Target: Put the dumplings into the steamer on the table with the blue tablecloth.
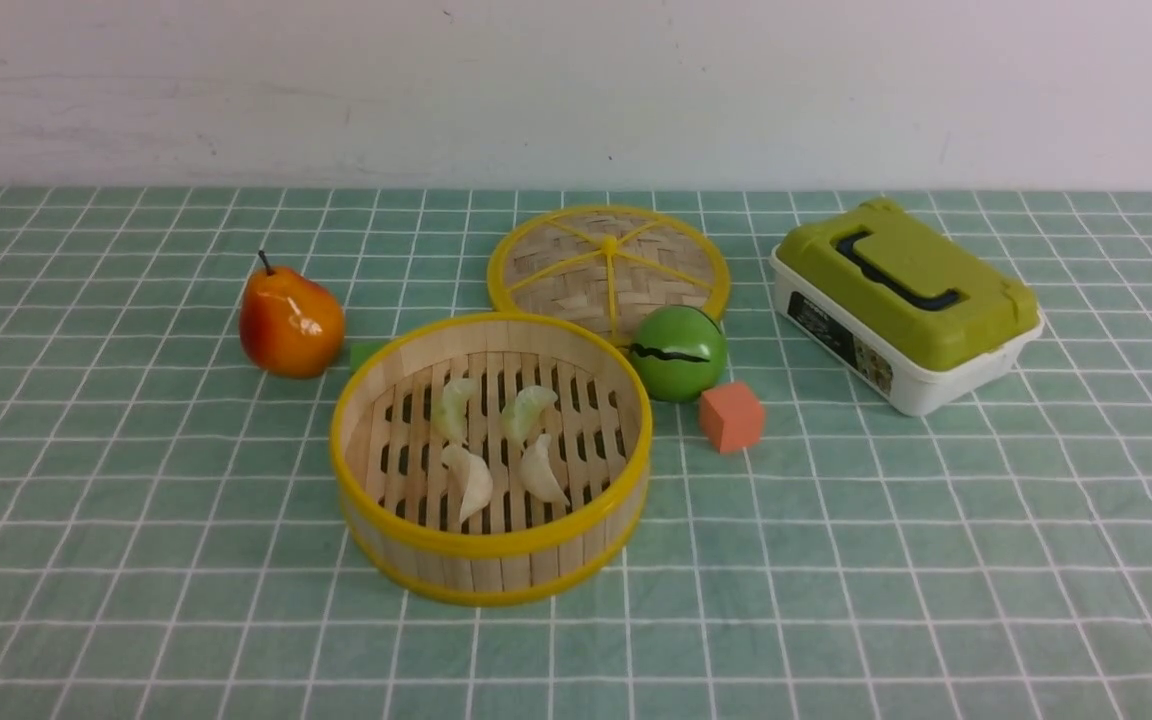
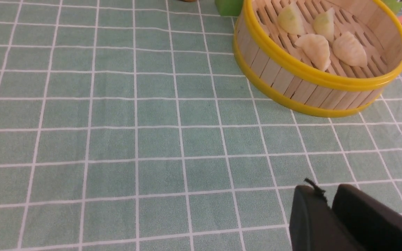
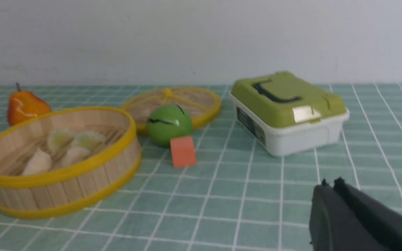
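Now four dumplings sit in the steamer, ahead of both jaws.
Likely light, slick: pinch mid-body. Right jaws closed; left jaws narrow, closure unclear.

A green block lies mostly hidden behind the steamer, the ball covers part of the lid, the left claw and the right claw are each cut off by their wrist view's edge, and the right wrist view is blurred.
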You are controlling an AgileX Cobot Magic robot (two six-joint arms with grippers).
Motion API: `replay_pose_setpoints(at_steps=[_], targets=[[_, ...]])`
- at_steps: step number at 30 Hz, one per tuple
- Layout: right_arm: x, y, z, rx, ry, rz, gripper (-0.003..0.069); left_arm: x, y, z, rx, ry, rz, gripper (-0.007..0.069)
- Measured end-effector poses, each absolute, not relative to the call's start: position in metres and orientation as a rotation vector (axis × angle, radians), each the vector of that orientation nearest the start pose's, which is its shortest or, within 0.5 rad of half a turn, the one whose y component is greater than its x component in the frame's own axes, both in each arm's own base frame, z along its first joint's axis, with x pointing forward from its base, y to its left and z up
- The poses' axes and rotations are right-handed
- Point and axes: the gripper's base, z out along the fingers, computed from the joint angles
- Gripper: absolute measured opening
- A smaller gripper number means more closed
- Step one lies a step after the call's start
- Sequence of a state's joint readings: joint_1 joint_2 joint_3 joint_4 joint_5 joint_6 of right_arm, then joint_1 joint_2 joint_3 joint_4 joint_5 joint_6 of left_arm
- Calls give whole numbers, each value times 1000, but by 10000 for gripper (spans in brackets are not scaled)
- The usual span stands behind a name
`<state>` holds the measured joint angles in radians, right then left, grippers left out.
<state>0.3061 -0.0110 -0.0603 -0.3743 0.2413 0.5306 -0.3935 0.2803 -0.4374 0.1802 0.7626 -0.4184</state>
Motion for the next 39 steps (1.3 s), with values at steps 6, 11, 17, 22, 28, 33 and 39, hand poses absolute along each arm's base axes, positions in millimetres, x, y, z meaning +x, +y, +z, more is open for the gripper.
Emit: replay_pose_setpoints(at_steps=[6, 11, 17, 22, 28, 33, 39], targets=[[56, 6, 188, 0, 1686, 146, -2, 56, -11, 276, 35, 2089, -285, 99], [55, 4, 182, -45, 1745, 61, -2, 56, -11, 276, 35, 2088, -284, 103], [53, 5, 174, -65, 1857, 61, -1, 56, -11, 276, 36, 2088, -284, 110], [52, 5, 174, -68, 1863, 60, 3, 56, -11, 276, 36, 2088, -284, 112], [52, 5, 174, -68, 1865, 61, 10, 56, -11, 276, 36, 2088, -284, 121], [52, 5, 174, -68, 1865, 61, 18, 56, -11, 276, 36, 2088, -284, 127], [52, 5, 174, -68, 1866, 61, 22, 56, -11, 276, 36, 2088, -284, 131]])
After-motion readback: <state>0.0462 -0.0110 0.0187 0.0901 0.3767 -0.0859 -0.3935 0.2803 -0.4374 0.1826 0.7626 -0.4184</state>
